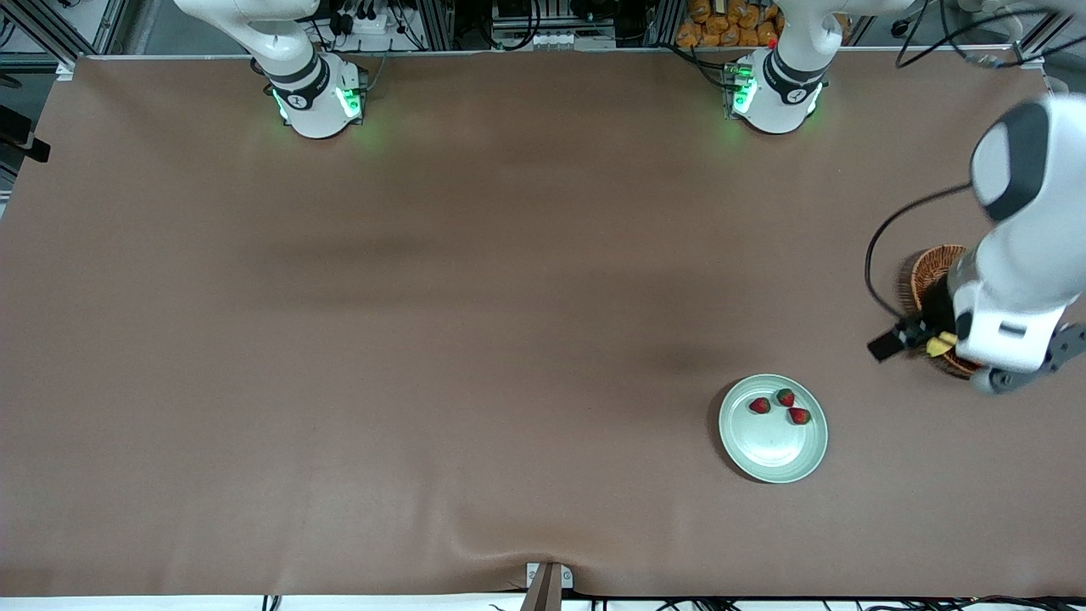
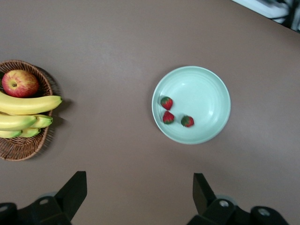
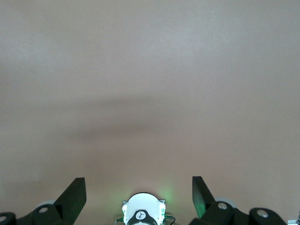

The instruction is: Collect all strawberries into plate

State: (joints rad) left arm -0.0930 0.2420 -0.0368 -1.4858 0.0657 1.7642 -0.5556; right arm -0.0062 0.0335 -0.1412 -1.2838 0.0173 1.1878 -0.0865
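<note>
Three strawberries [image 1: 759, 406] [image 1: 786, 397] [image 1: 798, 416] lie inside the pale mint-green plate [image 1: 772, 462], on the part of it farther from the front camera. In the left wrist view the strawberries [image 2: 166, 102] [image 2: 168, 117] [image 2: 187, 121] sit close together in the plate [image 2: 201, 89]. My left gripper [image 1: 1022, 361] [image 2: 139, 180] is open and empty. It hangs high over bare table, apart from the plate. My right gripper [image 3: 139, 180] is open and empty over bare table near its own base; it is mostly out of the front view.
A brown wicker basket [image 1: 933, 271] [image 2: 18, 145] stands toward the left arm's end of the table. It holds a red-yellow apple [image 2: 20, 83] and several bananas [image 2: 28, 104]. The right arm's base [image 3: 143, 213] shows under its gripper.
</note>
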